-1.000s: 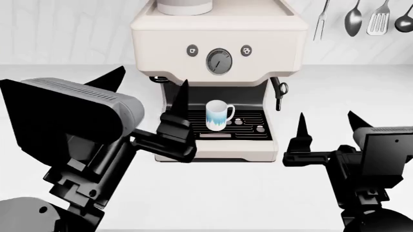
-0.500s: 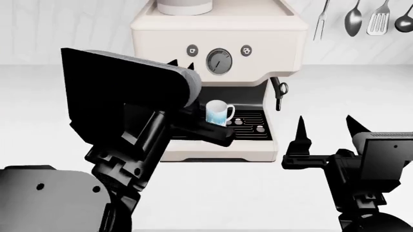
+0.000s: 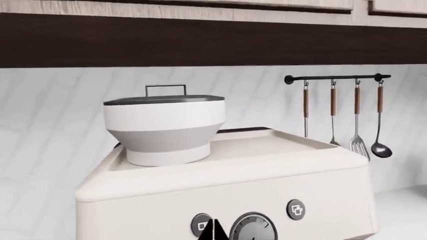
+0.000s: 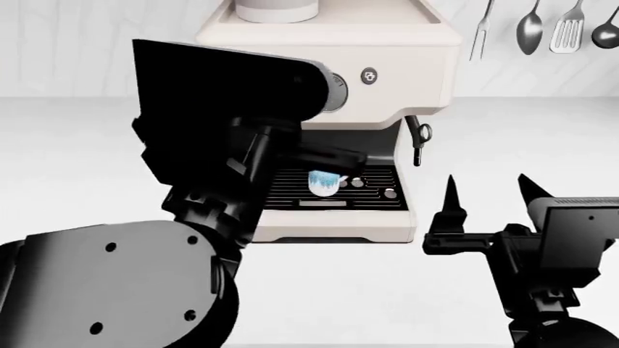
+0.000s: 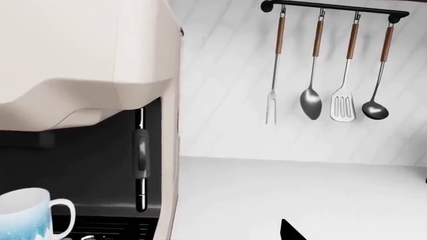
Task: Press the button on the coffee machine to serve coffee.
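Now left pincer (image 3: 215, 229) tips just before coffee machine (image 3: 267, 190) panel, right pincer (image 4: 488, 196) apart.

Both arms are showing glossy black angular housings, grey rounded joint casings dotted with small screws, and pointed black fingertips (image 4: 451, 190).

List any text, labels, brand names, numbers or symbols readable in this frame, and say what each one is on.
No words, brand names or numbers can be read anywhere.
Right button on the coffee machine: a small cup-like icon, no lettering.
Left button: a similar icon, partly hidden by the left claw.
Gauge: a needle shows, the markings too small to read.
Mug: a blue pattern, no text.
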